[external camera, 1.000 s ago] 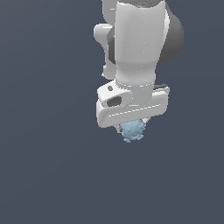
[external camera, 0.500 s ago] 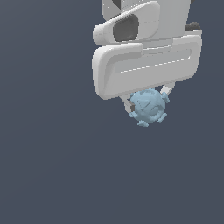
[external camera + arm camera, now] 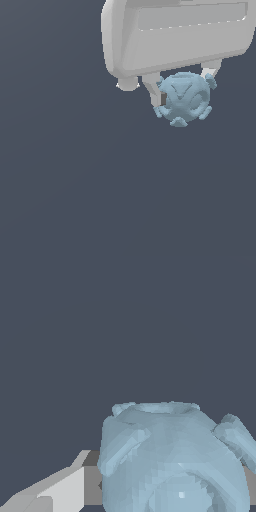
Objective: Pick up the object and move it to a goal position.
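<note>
The object (image 3: 184, 99) is a small pale blue roundish lump with knobs around its rim and grooved relief on its face. It hangs below the white hand of the arm, high in the exterior view and toward that view's right. My gripper (image 3: 186, 89) is shut on it, one finger (image 3: 154, 90) against each side. In the wrist view the object (image 3: 172, 461) fills the near part of the picture between a white finger (image 3: 60, 488) and a mostly hidden one on the other side.
A plain dark grey surface (image 3: 75, 190) fills the background of both views. The white hand body (image 3: 175, 35) takes up the upper part of the exterior view.
The gripper with the object has come much closer to the exterior camera, growing larger and shifting up and to that view's right. The grip has held.
</note>
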{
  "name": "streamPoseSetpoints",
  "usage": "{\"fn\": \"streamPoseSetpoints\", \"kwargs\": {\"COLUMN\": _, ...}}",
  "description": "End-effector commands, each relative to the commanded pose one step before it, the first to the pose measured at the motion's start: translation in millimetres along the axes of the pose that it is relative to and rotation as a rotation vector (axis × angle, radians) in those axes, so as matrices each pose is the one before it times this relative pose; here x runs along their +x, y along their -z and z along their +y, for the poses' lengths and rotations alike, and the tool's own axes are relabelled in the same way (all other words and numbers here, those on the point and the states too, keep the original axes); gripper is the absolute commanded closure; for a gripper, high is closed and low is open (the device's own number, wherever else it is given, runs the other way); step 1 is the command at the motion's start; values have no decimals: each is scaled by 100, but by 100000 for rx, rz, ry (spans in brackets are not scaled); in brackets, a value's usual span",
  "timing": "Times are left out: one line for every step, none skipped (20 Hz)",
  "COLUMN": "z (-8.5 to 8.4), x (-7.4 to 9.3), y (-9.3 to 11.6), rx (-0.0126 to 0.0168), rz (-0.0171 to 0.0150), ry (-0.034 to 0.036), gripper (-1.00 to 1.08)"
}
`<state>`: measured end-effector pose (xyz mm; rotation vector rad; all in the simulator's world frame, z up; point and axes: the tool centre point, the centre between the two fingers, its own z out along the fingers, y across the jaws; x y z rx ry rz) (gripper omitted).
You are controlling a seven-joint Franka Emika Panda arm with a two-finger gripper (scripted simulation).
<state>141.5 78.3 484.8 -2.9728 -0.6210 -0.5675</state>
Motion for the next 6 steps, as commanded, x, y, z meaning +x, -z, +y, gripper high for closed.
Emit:
{"fn": "streamPoseSetpoints", "kwargs": {"z": -16, "x": 315, "y": 561, "rx": 108, "rz": 480, "ry": 491, "gripper": 108}}
{"fn": "streamPoseSetpoints", "kwargs": {"z": -6, "x": 79, "y": 142, "rx": 19, "rz": 132, "ry": 115, "gripper": 108}}
{"fn": "streamPoseSetpoints", "kwargs": {"z": 3, "x": 61, "y": 99, "rx": 13, "rz": 89, "ry": 78, "gripper": 108}}
{"fn": "streamPoseSetpoints", "kwargs": {"z": -5, "x": 43, "y": 78, "rx": 11, "rz": 73, "ry": 64, "gripper": 108}}
{"fn": "streamPoseSetpoints", "kwargs": {"z": -9, "x": 26, "y": 53, "rx": 8, "rz": 52, "ry": 45, "gripper": 108}}
{"fn": "streamPoseSetpoints", "kwargs": {"z": 9, "x": 8, "y": 4, "rx": 0, "rz": 0, "ry": 0, "gripper": 108}}
